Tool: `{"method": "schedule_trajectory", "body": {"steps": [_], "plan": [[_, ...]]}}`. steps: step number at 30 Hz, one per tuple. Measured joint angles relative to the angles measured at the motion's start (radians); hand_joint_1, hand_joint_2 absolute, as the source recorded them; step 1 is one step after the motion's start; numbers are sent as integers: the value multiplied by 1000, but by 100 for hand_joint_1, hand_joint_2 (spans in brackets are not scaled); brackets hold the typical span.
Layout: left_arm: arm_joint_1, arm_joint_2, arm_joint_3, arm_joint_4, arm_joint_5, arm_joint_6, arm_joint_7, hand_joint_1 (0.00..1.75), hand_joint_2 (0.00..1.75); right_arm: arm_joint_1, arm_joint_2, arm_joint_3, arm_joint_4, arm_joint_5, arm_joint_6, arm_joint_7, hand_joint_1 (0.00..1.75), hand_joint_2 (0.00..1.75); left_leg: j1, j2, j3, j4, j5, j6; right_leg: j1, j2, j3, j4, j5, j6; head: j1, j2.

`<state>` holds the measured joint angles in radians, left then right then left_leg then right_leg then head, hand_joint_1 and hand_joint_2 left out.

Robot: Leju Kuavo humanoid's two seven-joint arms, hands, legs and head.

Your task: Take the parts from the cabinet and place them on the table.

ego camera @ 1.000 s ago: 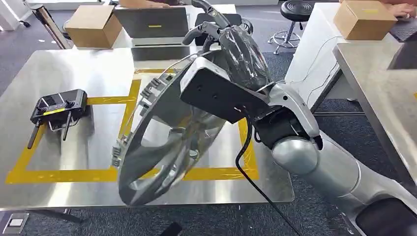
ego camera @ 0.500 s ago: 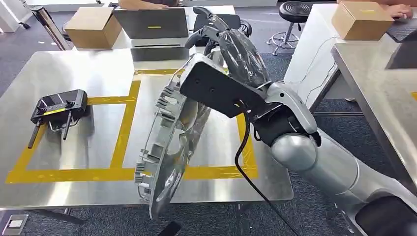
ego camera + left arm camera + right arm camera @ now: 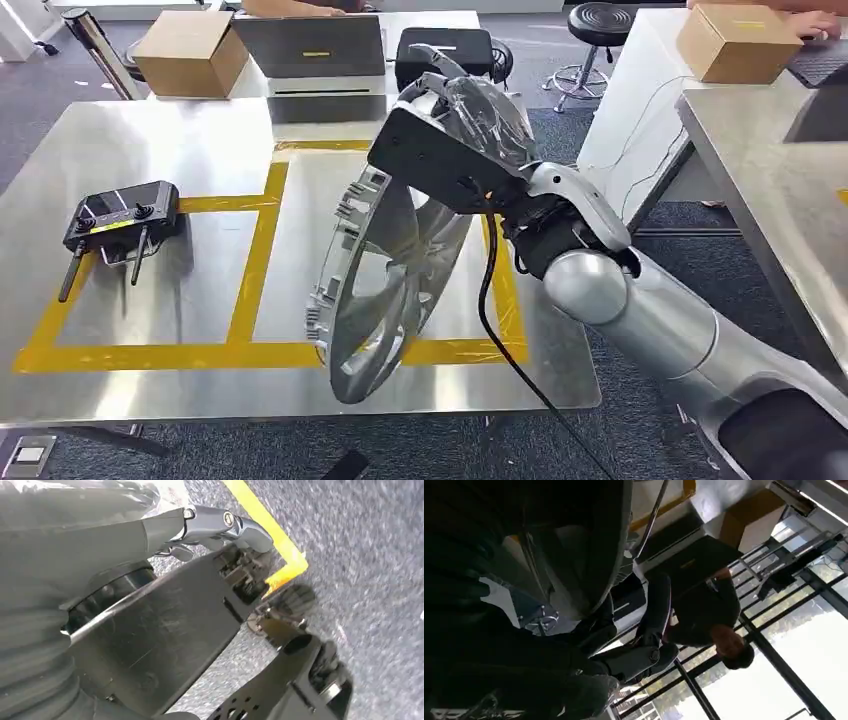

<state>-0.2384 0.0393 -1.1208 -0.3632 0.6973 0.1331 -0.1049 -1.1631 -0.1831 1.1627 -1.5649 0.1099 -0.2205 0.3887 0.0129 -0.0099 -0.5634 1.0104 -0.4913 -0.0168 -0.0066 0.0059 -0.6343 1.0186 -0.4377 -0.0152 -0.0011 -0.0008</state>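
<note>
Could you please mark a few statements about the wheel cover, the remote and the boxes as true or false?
1. The right hand holds the wheel cover by its upper rim. True.
2. The wheel cover lies flat on the table. False: it stands tilted on edge.
3. The remote lies inside the yellow tape. True.
4. The remote sits on a cardboard box. False: it lies on the table.

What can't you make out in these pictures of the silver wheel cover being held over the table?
- Right hand grip: in the head view, the black wrist plate covers where the fingers meet the round silver plastic wheel cover.
- Cover's lower rim: whether it touches the shiny steel table is unclear.
- Left hand: blurred close-up, state uncertain.
</note>
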Motion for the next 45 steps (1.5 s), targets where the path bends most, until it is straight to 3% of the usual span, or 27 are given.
{"method": "schedule_trajectory", "body": {"steps": [15,33,45], "plan": [[29,-40,19,3,11,21,-9,0,175,-32,24,46,190,-2,56,20,175,175,0,0,2,0,0,0,0,-1,3,0,0,0,-1,0],[37,-73,22,16,46,13,-13,0,175,-111,131,92,553,-5,118,17,175,175,-1,-2,6,0,0,1,-1,-4,8,-2,-1,1,-1,0],[53,-85,22,26,62,6,-33,0,175,-184,219,140,781,-17,121,8,175,175,-1,-2,6,0,0,1,-1,-4,7,-2,-1,1,-2,0]]}}
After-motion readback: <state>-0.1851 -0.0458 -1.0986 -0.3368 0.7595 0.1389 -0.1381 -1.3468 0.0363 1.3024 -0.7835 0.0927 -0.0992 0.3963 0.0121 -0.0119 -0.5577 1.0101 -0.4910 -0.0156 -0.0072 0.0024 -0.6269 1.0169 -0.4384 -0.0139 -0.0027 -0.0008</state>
